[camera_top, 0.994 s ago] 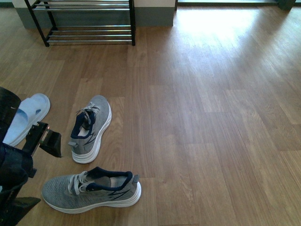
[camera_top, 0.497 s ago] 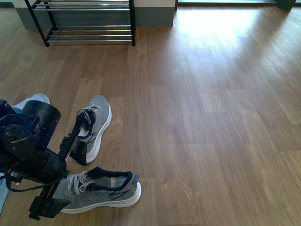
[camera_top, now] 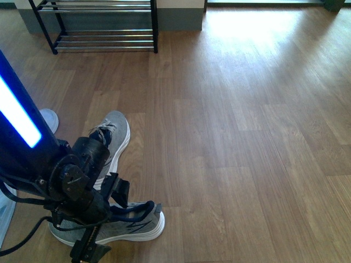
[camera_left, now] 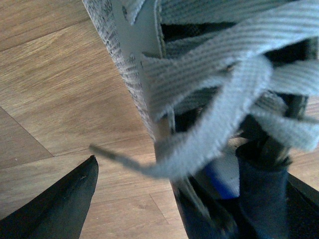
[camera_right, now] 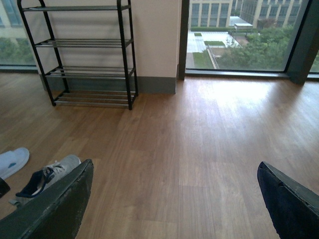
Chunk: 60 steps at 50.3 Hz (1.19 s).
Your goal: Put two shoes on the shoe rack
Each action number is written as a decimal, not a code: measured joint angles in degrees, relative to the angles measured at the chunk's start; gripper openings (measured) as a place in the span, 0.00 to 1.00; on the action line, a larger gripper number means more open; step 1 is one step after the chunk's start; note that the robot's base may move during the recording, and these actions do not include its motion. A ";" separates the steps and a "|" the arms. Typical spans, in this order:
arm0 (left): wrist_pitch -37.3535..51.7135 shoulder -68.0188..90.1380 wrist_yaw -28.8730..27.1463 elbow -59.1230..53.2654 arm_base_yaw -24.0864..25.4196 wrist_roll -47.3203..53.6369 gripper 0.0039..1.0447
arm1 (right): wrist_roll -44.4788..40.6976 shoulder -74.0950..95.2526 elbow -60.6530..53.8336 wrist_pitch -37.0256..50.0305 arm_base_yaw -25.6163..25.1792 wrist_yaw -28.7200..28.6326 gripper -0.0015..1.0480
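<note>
Wood floor (camera_top: 247,137) holds near shoe (camera_top: 137,223) and far shoe (camera_top: 116,131), upper-left rack (camera_top: 104,38) unfilled; left gripper (camera_left: 167,169) gapes astride near shoe, right gripper (camera_right: 174,164) gapes.

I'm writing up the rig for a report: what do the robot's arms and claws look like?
The left arm is black with rounded joint housings, a glowing blue-white light strip along its upper link and loose black cables. The right claw has two dark, wedge-shaped fingers with scuffed edges; the right arm itself is out of view.
</note>
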 joint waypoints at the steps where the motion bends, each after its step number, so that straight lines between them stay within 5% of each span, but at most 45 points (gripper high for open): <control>1: -0.02 0.79 0.15 0.76 -0.15 -0.11 0.91 | 0.00 0.00 0.00 0.00 0.00 0.00 0.91; 16: -4.26 5.68 -1.92 8.70 -0.37 2.03 0.88 | 0.00 0.00 0.00 0.00 0.00 0.00 0.91; 26: -5.22 5.75 -2.23 9.81 0.66 5.38 0.54 | 0.00 0.00 0.00 0.00 0.00 0.00 0.91; 41: -6.56 5.20 -3.15 8.31 1.55 8.50 0.20 | 0.00 0.00 0.00 0.00 0.00 0.00 0.91; 48: -8.15 -0.66 -9.79 1.64 1.51 11.91 0.02 | 0.00 0.00 0.00 0.00 0.00 0.00 0.91; 60: -8.20 -30.49 -25.44 -23.15 3.30 28.65 0.02 | 0.00 0.00 0.00 0.00 0.00 0.00 0.91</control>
